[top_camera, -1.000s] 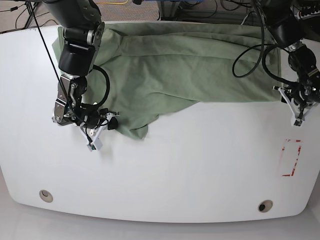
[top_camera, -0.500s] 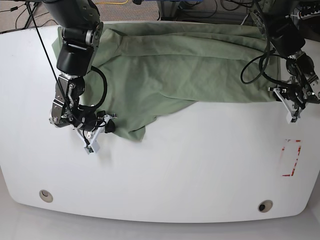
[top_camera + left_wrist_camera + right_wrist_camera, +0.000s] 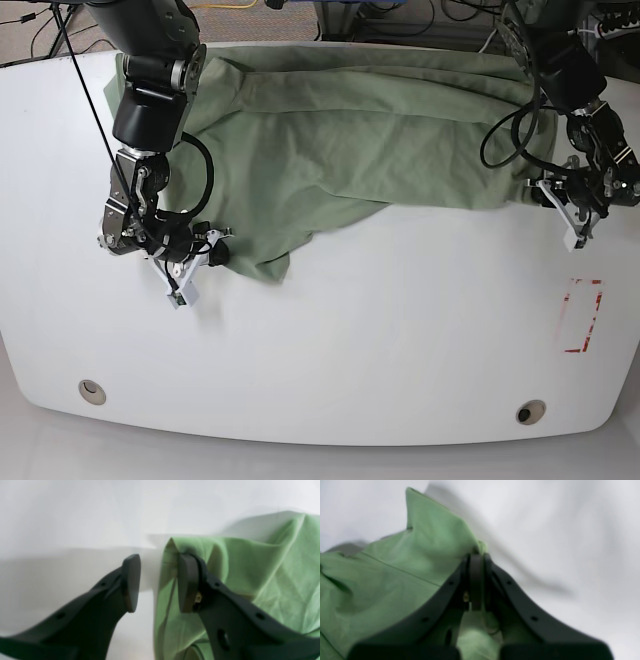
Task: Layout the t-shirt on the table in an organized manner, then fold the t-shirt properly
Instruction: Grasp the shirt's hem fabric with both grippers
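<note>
White tabletop [image 3: 380, 330] fills the base view, with two round grommet holes [image 3: 92, 391] near its front edge and a red-outlined rectangle mark [image 3: 582, 316] toward one side. Across the far half lies the sage-green t-shirt [image 3: 370, 125], rumpled and unfolded, with one flap drooping forward toward the middle of the tabletop.

On the right of that view, the left gripper [image 3: 157, 582] sits at the shirt's outer edge. Its fingers [image 3: 131, 581] stand apart: one pad rests over bare tabletop, the other presses against a raised fold of cloth, and the hem edge stands in the gap between them.

On the left of the base view, the right gripper [image 3: 476, 580] has its fingers [image 3: 495, 580] closed together on what looks like a pinched peak of the shirt's edge, though the wrist view is blurred. Cloth rises in a point just above the closed tips.
</note>
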Controlling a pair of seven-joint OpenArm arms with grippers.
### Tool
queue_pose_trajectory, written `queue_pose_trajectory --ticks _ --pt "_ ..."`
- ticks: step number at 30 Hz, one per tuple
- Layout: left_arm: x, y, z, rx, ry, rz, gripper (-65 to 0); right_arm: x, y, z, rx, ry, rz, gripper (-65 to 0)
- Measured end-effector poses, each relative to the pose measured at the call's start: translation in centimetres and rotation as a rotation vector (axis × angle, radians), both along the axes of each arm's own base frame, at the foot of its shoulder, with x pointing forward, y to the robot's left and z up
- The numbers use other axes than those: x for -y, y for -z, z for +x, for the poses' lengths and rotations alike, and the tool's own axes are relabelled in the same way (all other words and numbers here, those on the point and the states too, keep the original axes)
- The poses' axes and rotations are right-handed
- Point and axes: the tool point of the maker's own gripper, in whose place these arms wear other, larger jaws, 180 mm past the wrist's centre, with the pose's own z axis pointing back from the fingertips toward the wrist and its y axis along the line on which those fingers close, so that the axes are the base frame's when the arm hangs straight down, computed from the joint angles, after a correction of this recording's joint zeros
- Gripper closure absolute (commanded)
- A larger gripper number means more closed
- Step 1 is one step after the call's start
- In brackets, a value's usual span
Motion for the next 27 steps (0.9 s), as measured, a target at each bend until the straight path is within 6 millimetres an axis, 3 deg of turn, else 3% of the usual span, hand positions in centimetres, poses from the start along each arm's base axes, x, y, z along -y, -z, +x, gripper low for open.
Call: queue_pose_trajectory --ticks 4,9,16,27 --pt "-0.1 0.0 -0.3 -0.023 0.002 0.005 -27.1 0.0 0.0 0.0 0.0 0.0 0.0 -0.6" --pt "0.1 -0.2 -0.1 -0.009 0.003 -0.018 -38.9 0.0 0.1 -0.1 -0.003 0.0 0.0 -0.6" --pt "-0.6 -1.7 0.1 0.032 0.008 -0.026 -39.4 0.0 0.8 -0.9 -0.021 0.0 -0.001 -0.6" --pt "0.4 -1.2 0.1 0.018 0.034 -0.034 -39.3 0.0 1.4 -1.5 -0.034 0.002 0.002 -0.6"
